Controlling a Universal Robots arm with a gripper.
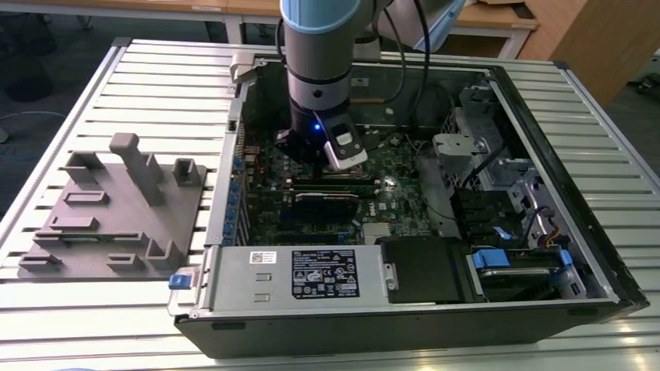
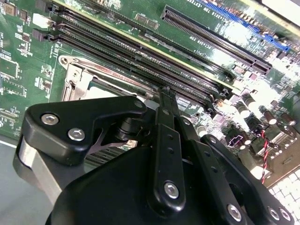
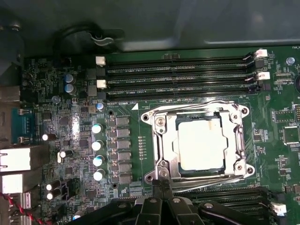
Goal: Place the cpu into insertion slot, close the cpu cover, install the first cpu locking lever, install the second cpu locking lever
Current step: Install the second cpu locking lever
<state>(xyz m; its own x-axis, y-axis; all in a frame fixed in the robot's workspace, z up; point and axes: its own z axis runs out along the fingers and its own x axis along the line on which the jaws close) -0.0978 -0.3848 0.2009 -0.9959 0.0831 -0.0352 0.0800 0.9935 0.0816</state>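
Note:
In the first wrist view the cpu (image 3: pixel 201 143) lies flat in the insertion slot, its pale metal top showing through the cut-out of the cpu cover (image 3: pixel 160 140). The cover lies flat over it. A thin wire lever (image 3: pixel 197 107) runs along one side of the cover and another (image 3: pixel 211 177) along the opposite side. My gripper (image 3: pixel 162 184) is shut, with nothing visible between its black fingers, and its tips sit at the socket's edge by the second lever's corner. The second wrist view shows the gripper (image 2: pixel 165 93) just over the cover's frame (image 2: pixel 77 77). In the exterior view my arm (image 1: pixel 320 77) reaches down into the open computer case.
Long black memory slots (image 3: pixel 178 75) run beside the socket, and a row of capacitors (image 3: pixel 97 145) stands on its other side. In the exterior view, a black card (image 1: pixel 328 199) and the power supply box (image 1: pixel 309 274) lie nearer the case front. A grey fixture (image 1: pixel 113 209) sits at the exterior view's left.

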